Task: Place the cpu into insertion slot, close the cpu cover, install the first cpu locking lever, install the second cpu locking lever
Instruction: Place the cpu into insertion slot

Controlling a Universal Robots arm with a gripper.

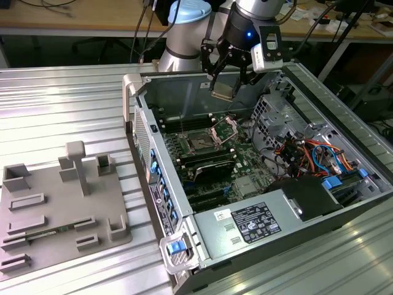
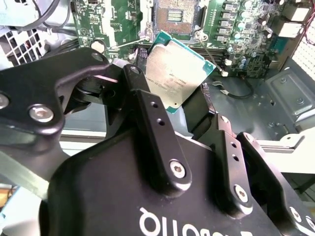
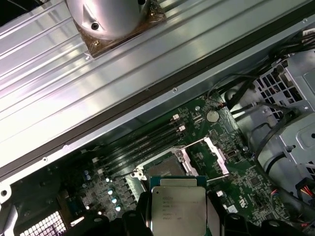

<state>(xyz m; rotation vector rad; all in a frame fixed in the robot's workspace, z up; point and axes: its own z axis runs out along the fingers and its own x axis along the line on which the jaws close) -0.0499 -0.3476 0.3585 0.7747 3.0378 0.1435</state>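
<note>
- Gripper (image 1: 226,82): black two-finger unit on the arm, hanging over the open computer case (image 1: 344,203), toward its rear wall.
- Jaws: parted only by the width of the chip and clamped on the cpu at two opposite edges. In the second wrist view a black finger (image 2: 147,113) presses against one edge of the chip.
- Cpu (image 1: 222,92): held in the air, clear of the motherboard and touching nothing but the fingers. The dull silver top with its greenish rim faces the camera in both wrist views (image 2: 174,71) (image 3: 177,209). It looks tilted in the exterior view.
- Insertion slot (image 1: 201,142): square black socket on the motherboard, unoccupied, with the dark centre exposed. It lies below the held chip and well apart from it. In the first wrist view it sits just beyond the chip's far edge (image 3: 165,169).
- Cpu cover (image 3: 220,160): thin metal frame, swung up and open on its hinge beside the socket.
- Locking levers: thin wire rods beside the socket are possibly these, but the view is too poor to be sure of their position.
- Memory slots (image 1: 206,163): long and black, flanking the socket.
- Power supply box (image 1: 245,224): grey and labelled, at the case's near end.
- Desk (image 1: 61,98): ribbed metal, carrying the case and a grey moulded fixture tray (image 1: 61,209) on the exterior view's left.
</note>
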